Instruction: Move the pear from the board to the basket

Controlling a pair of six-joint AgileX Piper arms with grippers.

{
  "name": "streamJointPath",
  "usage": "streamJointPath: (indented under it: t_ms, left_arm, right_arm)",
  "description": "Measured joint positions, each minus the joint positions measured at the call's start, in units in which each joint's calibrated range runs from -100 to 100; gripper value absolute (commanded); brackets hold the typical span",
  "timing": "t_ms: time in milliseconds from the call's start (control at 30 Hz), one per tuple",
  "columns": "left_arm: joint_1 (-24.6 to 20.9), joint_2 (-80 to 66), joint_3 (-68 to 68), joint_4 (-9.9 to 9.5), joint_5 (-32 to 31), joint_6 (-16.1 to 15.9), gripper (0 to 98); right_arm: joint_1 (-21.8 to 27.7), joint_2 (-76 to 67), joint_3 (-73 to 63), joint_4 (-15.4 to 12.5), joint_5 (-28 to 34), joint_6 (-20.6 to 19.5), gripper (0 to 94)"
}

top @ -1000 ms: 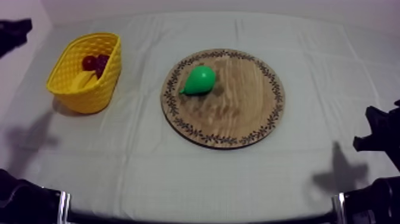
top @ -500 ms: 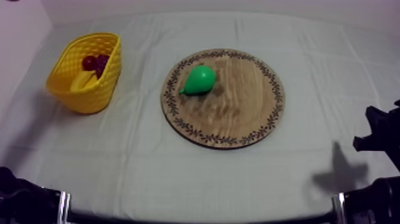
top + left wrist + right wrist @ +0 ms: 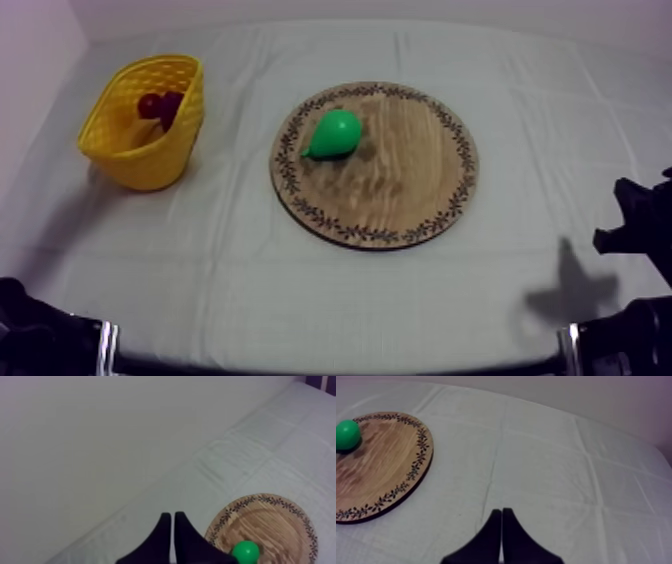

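A green pear (image 3: 335,133) lies on the left part of the round wooden board (image 3: 400,190) in the middle of the table. The yellow basket (image 3: 150,160) stands at the far left, well apart from the board. My left gripper (image 3: 173,518) is shut on nothing, its fingers together as a narrow wedge high above the cloth, with the pear (image 3: 245,551) and board (image 3: 280,526) beyond it. My right gripper (image 3: 501,513) is also shut and bare, over plain cloth to the right of the board (image 3: 381,471); the pear (image 3: 346,433) lies at the board's far side.
Inside the basket sit a small red fruit (image 3: 150,104) and a darker fruit beside it. My right arm (image 3: 635,225) stays at the table's right edge and part of my left arm (image 3: 30,335) at the near left corner. Creased cloth surrounds the board.
The black shape of my left arm at the top view's upper left has gone from that view, and its shadow near the basket has faded. Pear, board, basket and right arm are unmoved.
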Motion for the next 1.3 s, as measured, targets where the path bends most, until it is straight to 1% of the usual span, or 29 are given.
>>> streamJointPath:
  t_ms: [300,500,700,867,933,967,1000,1033,1133,1200,1267,1300]
  left_arm:
    - [3.2,7.5,-0.9,-0.48,0.0,-2.1,0.0]
    - [5.3,11.1,1.4,-0.52,0.0,-3.0,0.0]
    - [6.2,14.1,4.1,0.78,0.0,-4.0,0.0]
    - [6.8,15.7,4.4,1.32,1.8,-4.0,0.0]
    - [6.9,15.9,4.3,1.61,2.7,-4.5,1.8]
    - [7.0,16.0,4.2,1.80,3.1,-4.8,5.3]
    - [7.1,16.1,4.0,2.01,3.7,-5.0,11.2]
    - [7.1,16.1,3.8,2.02,4.0,-5.0,19.8]
    - [7.0,16.2,3.2,1.89,5.2,-3.9,52.3]
    - [6.8,16.2,3.3,1.95,7.0,-2.9,69.1]
    - [6.6,16.3,3.3,2.06,9.2,-2.6,81.1]
    - [6.6,16.4,3.2,2.12,10.5,-2.7,85.2]
  right_arm:
    - [0.0,0.0,0.0,0.0,0.0,0.0,0.3]
    - [0.0,0.0,0.0,0.0,0.0,0.0,0.3]
    - [0.0,0.0,0.0,0.0,0.0,0.0,0.3]
    - [0.0,0.0,0.0,0.0,0.0,0.0,0.3]
    - [0.0,0.0,0.0,0.0,0.0,0.0,0.3]
    - [0.0,0.0,0.0,0.0,0.0,0.0,0.3]
    - [0.0,0.0,0.0,0.0,0.0,0.0,0.3]
    - [0.0,0.0,0.0,0.0,0.0,0.0,0.3]
    - [0.0,0.0,0.0,0.0,0.0,0.0,0.3]
    - [0.0,0.0,0.0,0.0,0.0,0.0,0.3]
    - [0.0,0.0,0.0,0.0,0.0,0.0,0.3]
    - [0.0,0.0,0.0,0.0,0.0,0.0,0.3]
